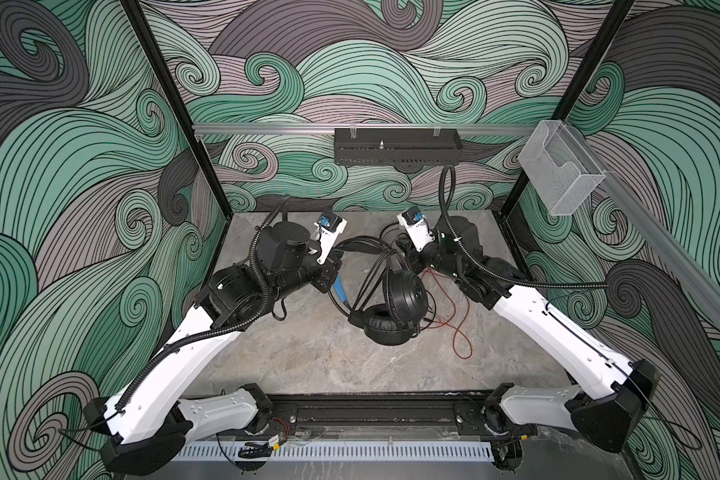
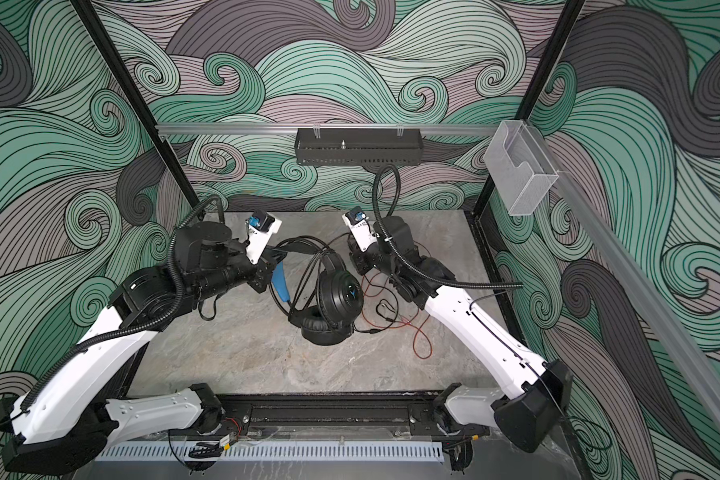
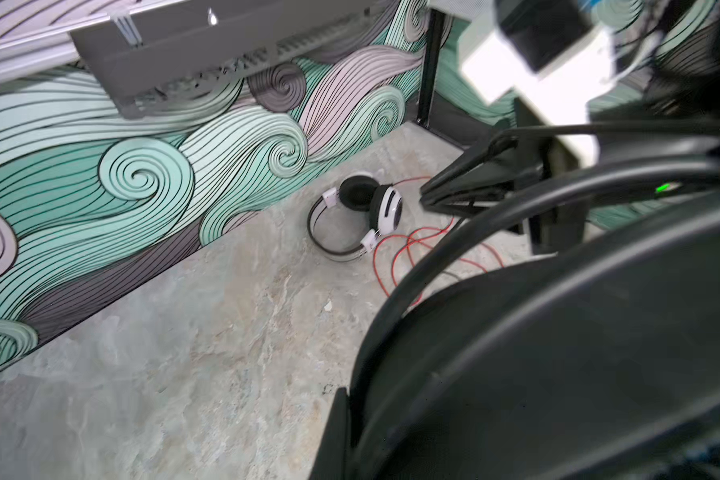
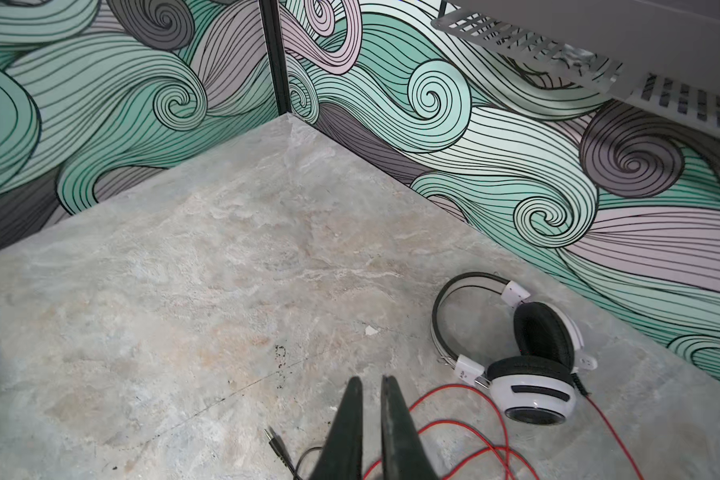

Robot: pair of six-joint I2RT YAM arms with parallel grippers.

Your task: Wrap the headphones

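Arm links: white moulded shells are seen on the left arm (image 1: 171, 374) and right arm (image 1: 570, 336), dotted with small screws.
Joints: black housings, with rounded black elbow caps (image 1: 616, 415).
Cabling: black corrugated conduit (image 2: 487, 285) is run along each arm.
Wrist cameras: white mounts (image 1: 329, 232) carrying blue-faced modules.
Jaws: black and tapered on the right gripper (image 4: 371, 386).

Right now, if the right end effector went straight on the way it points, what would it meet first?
Probably the bare grey marble-patterned tabletop: the right end effector slants down toward it, nothing lying in its line. The white-and-black over-ear headphones sit off to the side. Depth is unclear.
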